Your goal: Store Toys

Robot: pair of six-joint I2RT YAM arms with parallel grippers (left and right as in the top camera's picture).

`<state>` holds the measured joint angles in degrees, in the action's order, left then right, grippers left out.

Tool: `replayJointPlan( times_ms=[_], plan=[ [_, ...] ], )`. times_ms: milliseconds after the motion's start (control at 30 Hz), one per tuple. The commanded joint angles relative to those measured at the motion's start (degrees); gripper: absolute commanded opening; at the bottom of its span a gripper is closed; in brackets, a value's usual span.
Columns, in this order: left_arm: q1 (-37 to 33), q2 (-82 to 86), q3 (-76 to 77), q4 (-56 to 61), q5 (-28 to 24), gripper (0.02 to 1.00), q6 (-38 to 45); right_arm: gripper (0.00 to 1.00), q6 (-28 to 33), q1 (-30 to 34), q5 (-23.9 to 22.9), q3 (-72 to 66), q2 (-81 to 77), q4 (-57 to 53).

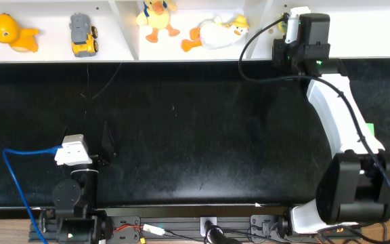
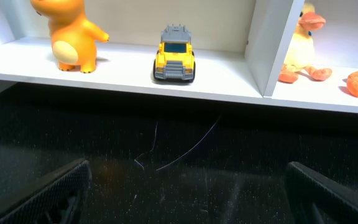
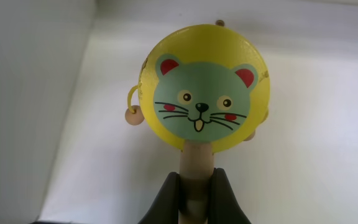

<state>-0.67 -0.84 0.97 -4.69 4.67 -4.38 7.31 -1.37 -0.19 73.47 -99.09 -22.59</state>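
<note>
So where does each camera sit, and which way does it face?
Top view: fixed overhead, looking down on black table and white shelf; left arm, right arm show.
Left wrist view: on left wrist, facing the shelf; open left gripper shows.
Right wrist view: on right wrist, facing into the shelf; right gripper clamps cat-face rattle.
Top and left wrist share the yellow toy truck.

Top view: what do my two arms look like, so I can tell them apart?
The right arm has a white curved shell between black joint housings, a looping black cable and a green light at the wrist. The left arm is black with a white wrist block and a blue cable. Both have black fingers.
</note>
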Motion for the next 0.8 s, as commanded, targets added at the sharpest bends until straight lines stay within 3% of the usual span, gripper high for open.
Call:
replayJointPlan(
  times_ms=[33,333,533,800],
  plan=[
    [0.37,0.72,-0.52,0.20,-0.76,0.998,-0.61,0.049,0.15,0.42,0.63,0.20,-1.99,1.88],
    [0.37,0.72,-0.52,0.20,-0.76,0.998,-0.61,0.045,-3.93,0.44,0.63,0.20,-4.33,6.75],
    [0.37,0.72,-0.52,0.20,-0.76,0.998,-0.61,0.049,-11.54,0.76,0.35,0.20,-4.68,8.66],
    [0.37,0.72,-0.52,0.20,-0.76,0.998,-0.61,0.045,-11.58,0.74,0.66,0.17,-4.68,8.92]
  ],
)
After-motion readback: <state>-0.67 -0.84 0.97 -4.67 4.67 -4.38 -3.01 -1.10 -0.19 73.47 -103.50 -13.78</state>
